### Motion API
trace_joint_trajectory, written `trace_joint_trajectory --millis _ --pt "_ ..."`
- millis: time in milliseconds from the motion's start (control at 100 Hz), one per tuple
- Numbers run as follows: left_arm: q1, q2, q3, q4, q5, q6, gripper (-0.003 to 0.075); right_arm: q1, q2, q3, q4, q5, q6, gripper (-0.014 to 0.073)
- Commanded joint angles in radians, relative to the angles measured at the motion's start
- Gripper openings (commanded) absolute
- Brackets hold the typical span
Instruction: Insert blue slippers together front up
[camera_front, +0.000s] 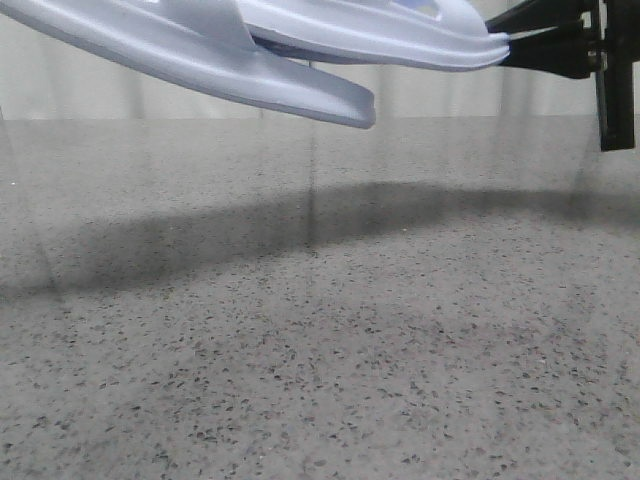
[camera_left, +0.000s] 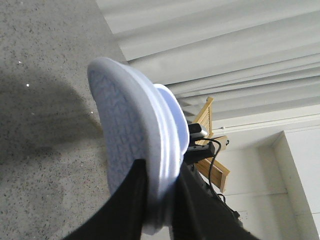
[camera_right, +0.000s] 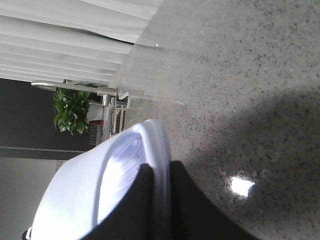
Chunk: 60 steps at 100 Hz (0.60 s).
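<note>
Two pale blue slippers (camera_front: 300, 50) hang in the air across the top of the front view, overlapping, above a grey speckled table (camera_front: 320, 350). The left claw (camera_left: 160, 200) pinches the edge of one slipper's sole; the right claw (camera_right: 157, 200) pinches the other slipper's rim.
</note>
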Motion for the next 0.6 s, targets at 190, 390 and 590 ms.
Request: trace_joint_trajectory --millis 190,390,590 --pt "-0.007 -0.003 -0.031 -0.095 0.126 0.030 0.0016 0.030 0.027 -0.031 0.037 0.223 -0.044 -0.0107" --pt "-0.007 -0.003 -0.031 -0.095 0.154 0.042 0.0016 0.030 0.079 -0.072 0.015 0.223 -0.049 -0.0107" --pt "-0.007 -0.003 -0.031 -0.095 0.201 0.047 0.0016 0.048 0.111 -0.137 0.003 0.223 -0.049 -0.0107"
